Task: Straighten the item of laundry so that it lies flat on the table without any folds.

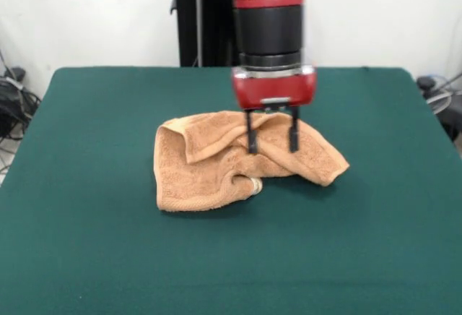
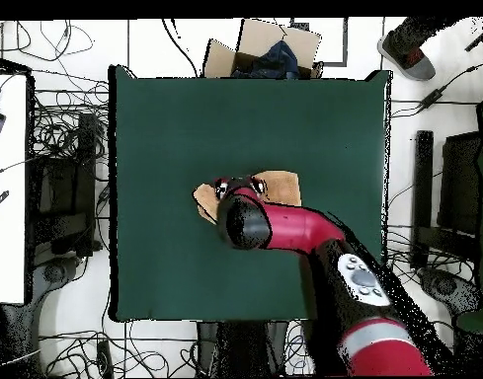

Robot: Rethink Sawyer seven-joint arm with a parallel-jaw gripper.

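The towel (image 1: 242, 160) is far from flat. It sits bunched near the middle of the green surface (image 1: 86, 257), with a thick fold running across its top and another flap doubled over toward the front, where a small pale tag (image 1: 255, 184) peeks out at the folded edge. One corner trails off to the side in a rumpled point. By my reading nearly all of the straightening is left: the folds need opening and the corners drawing outward until the cloth lies in a single layer.

The end effector (image 1: 273, 140) hangs directly above the towel's upper fold, arm coming down at a tilt. Its two dark fingers (image 1: 252, 136) stand a moderate way apart, tips down at the level of the cloth and seemingly touching or pressing into the fold; nothing is pinched between them that I can see. From above, the arm hides most of the towel (image 2: 281, 185), leaving only edges showing either side of the wrist.
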